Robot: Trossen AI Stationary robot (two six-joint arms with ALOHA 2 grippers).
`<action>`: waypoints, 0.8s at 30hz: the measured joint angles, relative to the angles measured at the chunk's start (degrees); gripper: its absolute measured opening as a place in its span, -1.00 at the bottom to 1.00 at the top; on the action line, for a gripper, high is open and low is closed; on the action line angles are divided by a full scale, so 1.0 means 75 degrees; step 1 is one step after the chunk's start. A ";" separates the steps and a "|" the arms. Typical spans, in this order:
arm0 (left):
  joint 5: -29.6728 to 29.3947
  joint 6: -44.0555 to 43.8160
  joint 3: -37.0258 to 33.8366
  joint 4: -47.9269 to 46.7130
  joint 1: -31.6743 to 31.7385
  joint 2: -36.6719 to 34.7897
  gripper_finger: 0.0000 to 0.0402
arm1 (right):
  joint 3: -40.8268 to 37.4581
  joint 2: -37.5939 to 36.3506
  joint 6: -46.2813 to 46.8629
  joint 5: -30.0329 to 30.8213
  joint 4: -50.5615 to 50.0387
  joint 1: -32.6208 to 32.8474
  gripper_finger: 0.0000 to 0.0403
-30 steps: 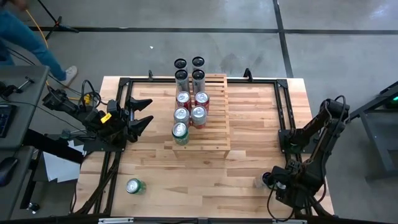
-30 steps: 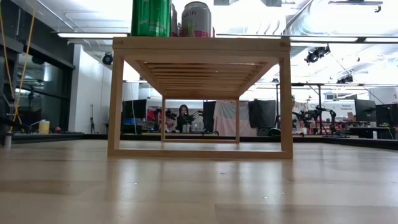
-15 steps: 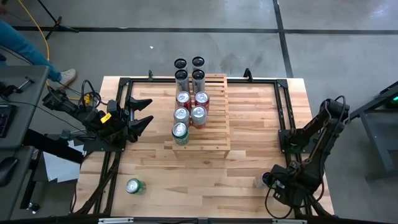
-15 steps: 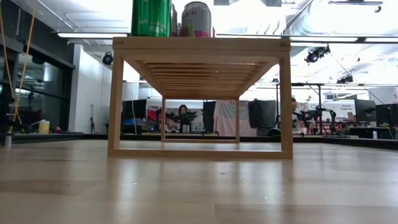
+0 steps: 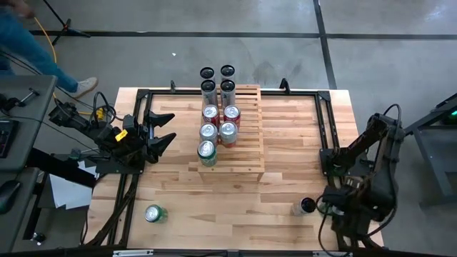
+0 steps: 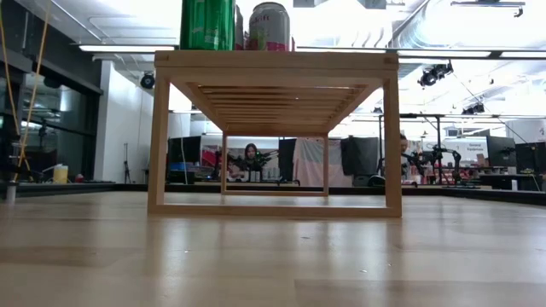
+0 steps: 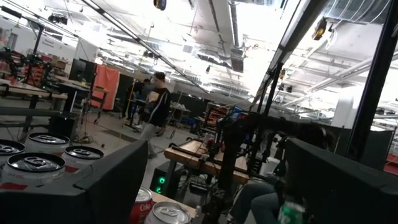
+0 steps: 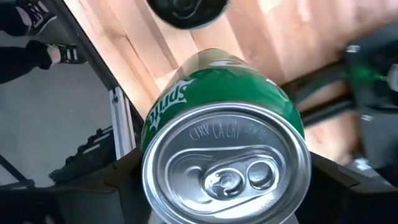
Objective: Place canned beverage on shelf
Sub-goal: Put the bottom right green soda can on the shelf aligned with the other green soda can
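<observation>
Nearest, at the table's near right corner, the right gripper [image 8: 225, 186] had pulled back from the spot it occupied 1 s earlier. That uncovered 1 dark-topped can [image 5: 307, 205] standing on the tabletop [image 5: 285, 189]. Its wrist view showed a green Sprite can [image 8: 221, 112] upright between its 2 fingers, which pressed against the can's sides, so the grasp looked made. From above, this can was hidden under the arm. By that reading, the pick was done, and the carry to the shelf remained. The right arm was rising over the corner, with its wrist pointing down at the table.

Another green can [image 5: 153, 213] stood at the near left, unmoved.

Farther in, at mid-table, the shelf [image 5: 246, 153] carried 2 columns of cans, unchanged. Its right half was bare slats, likely room for the held can. The low view showed 2 cans on its front top edge [image 6: 273, 61].

The left gripper [image 5: 166, 130] waited at the table's left side, level with the shelf, fingers spread and empty, pointing toward it.

Beyond the table, a person's leg [image 5: 43, 53] crossed the floor.
</observation>
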 joint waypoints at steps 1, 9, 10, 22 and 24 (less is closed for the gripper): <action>0.0000 0.0000 0.0000 0.0001 0.0000 0.0000 0.85 | 0.0272 -0.0007 -0.0023 0.0001 -0.0229 -0.0019 0.37; 0.0003 0.0000 0.0000 0.0001 0.0002 0.0000 0.85 | 0.1253 -0.0503 -0.0286 0.0287 -0.0239 -0.0607 0.37; 0.0003 -0.0001 0.0000 0.0000 0.0002 0.0000 0.85 | 0.1318 -0.0557 -0.0347 0.0483 -0.0200 -0.0752 0.37; 0.0653 -0.1911 0.0854 -0.1841 0.0003 0.0178 0.85 | 0.1617 -0.0576 -0.3771 0.2421 0.0797 -0.2959 0.37; 0.0721 -0.2238 0.1448 -0.2935 0.0003 0.0414 0.85 | 0.1616 -0.0551 -0.4441 0.2414 0.1133 -0.3302 0.37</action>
